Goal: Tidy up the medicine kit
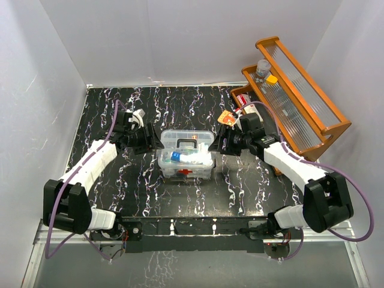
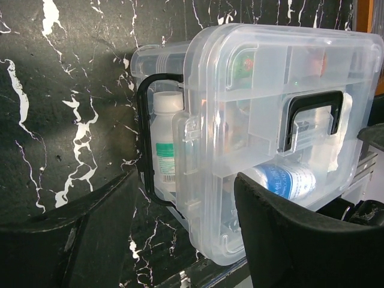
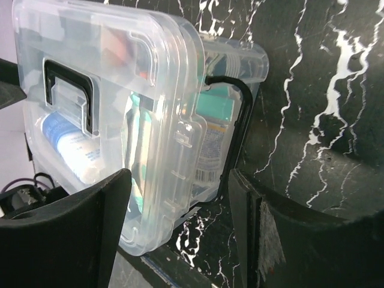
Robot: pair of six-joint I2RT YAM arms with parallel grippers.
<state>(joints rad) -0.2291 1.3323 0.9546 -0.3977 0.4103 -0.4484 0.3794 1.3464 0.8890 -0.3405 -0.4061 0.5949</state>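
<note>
The medicine kit (image 1: 186, 155) sat lid-on pretty much dead centre of the black marble table (image 1: 120, 192), with the wooden rack (image 1: 300, 96) off in the upper right. The left gripper (image 1: 158, 141) was at the kit's left end and the right gripper (image 1: 218, 143) at its right end, both with jaws spread apart and not clamped on anything. You could see a white bottle (image 2: 163, 144) and a blue-labelled tube (image 2: 282, 180) through the clear wall.
</note>
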